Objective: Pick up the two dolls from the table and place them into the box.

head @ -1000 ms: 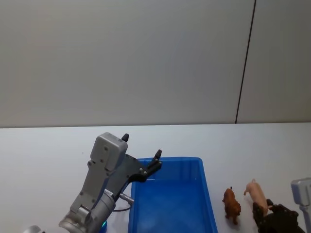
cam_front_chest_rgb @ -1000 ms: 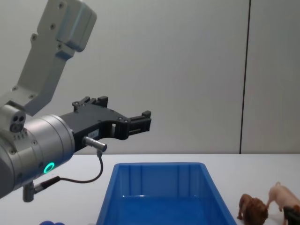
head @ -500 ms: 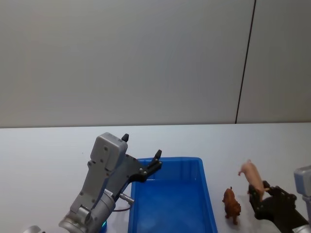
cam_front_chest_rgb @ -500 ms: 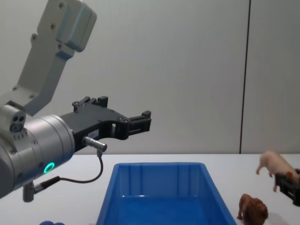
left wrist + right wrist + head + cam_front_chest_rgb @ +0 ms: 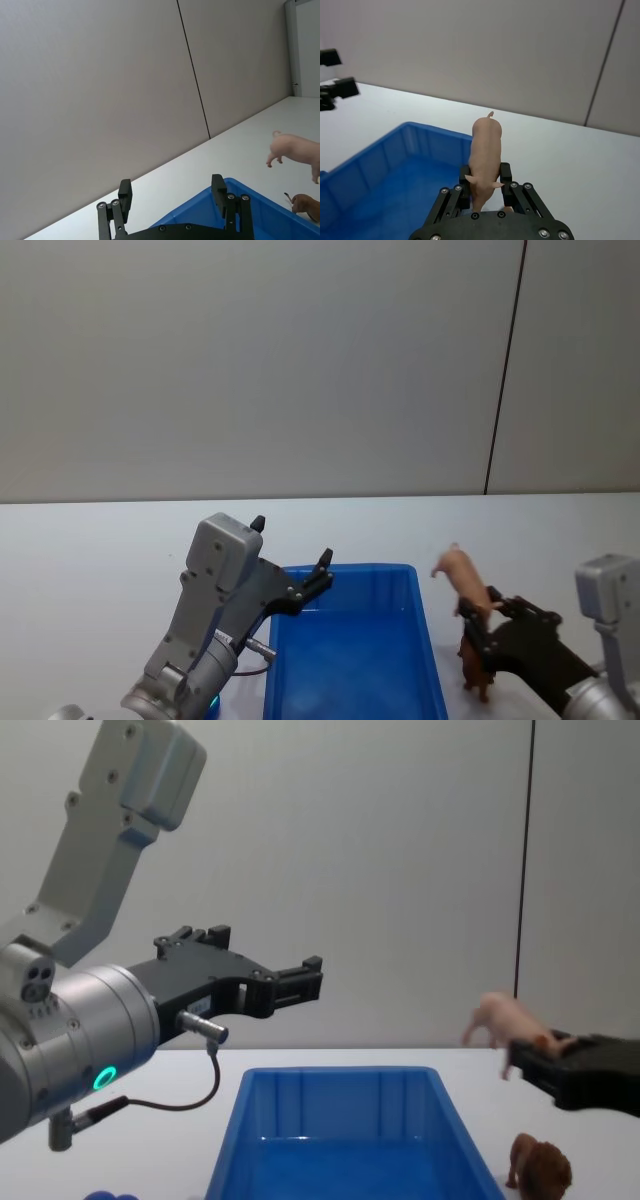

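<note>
My right gripper (image 5: 480, 608) is shut on the pale pink pig (image 5: 463, 575), holding it in the air just right of the blue box (image 5: 350, 665). In the right wrist view the pig (image 5: 485, 147) sticks out forward between the fingers (image 5: 466, 179), over the box's near right rim (image 5: 437, 137). The chest view shows the pig (image 5: 508, 1018) well above the table. The brown lion (image 5: 540, 1166) stands on the table below it, right of the box (image 5: 340, 1145). My left gripper (image 5: 312, 582) hangs open above the box's far left corner, fingers (image 5: 219, 189) wide apart.
The white table (image 5: 90, 560) spreads out to the left and behind the box. A plain grey wall with a dark vertical seam (image 5: 503, 370) stands at the back. A small blue object (image 5: 110, 1194) peeks in at the chest view's lower left.
My right gripper has lifted the pig off the table and carried it up and left, from beside the lion toward the box. The left arm has not moved.
</note>
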